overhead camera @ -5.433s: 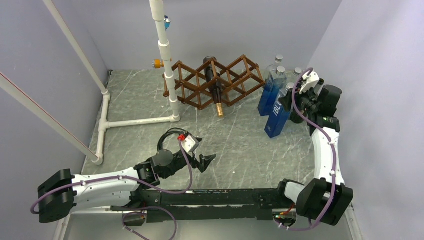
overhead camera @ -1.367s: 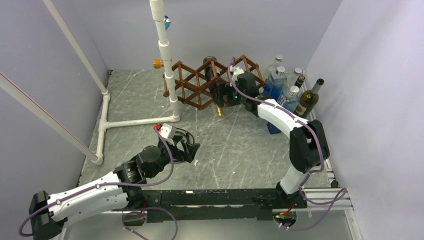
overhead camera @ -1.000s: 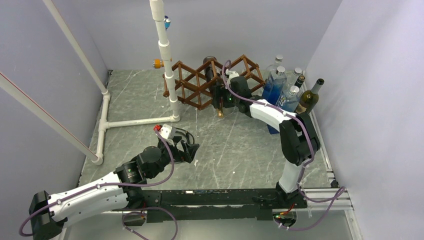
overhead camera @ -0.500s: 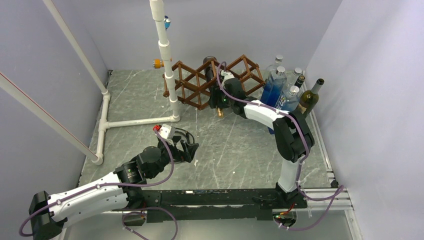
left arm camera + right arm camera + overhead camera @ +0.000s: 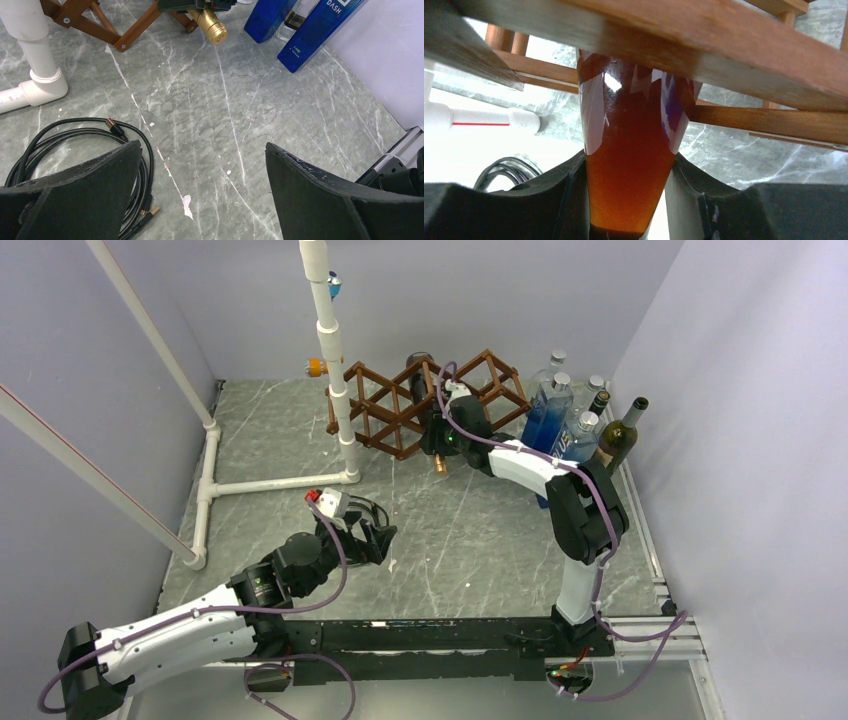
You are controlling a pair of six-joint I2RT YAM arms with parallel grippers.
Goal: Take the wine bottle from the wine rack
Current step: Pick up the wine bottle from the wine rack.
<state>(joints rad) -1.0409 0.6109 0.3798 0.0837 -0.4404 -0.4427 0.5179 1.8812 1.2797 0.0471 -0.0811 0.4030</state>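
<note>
The dark brown wine rack (image 5: 395, 418) stands at the back of the table. A wine bottle (image 5: 420, 390) lies in one of its cells, and its gold-capped neck (image 5: 439, 462) points toward me. My right gripper (image 5: 438, 440) reaches in from the right and is shut on the neck just in front of the rack. In the right wrist view the amber bottle (image 5: 629, 150) sits between the two black fingers (image 5: 559, 200) under a rack bar (image 5: 674, 45). My left gripper (image 5: 202, 146) hovers open over a coiled black cable, well short of the gold cap (image 5: 212, 27).
A white PVC pipe frame (image 5: 335, 370) stands just left of the rack. Blue bottles (image 5: 548, 430), clear bottles and an upright dark bottle (image 5: 617, 440) crowd the right wall. A coiled black cable (image 5: 75, 145) lies under the left gripper.
Over the last few seconds my right gripper moved far left and down to the bottle's neck and its jaws closed onto it. The left arm has moved a little.
</note>
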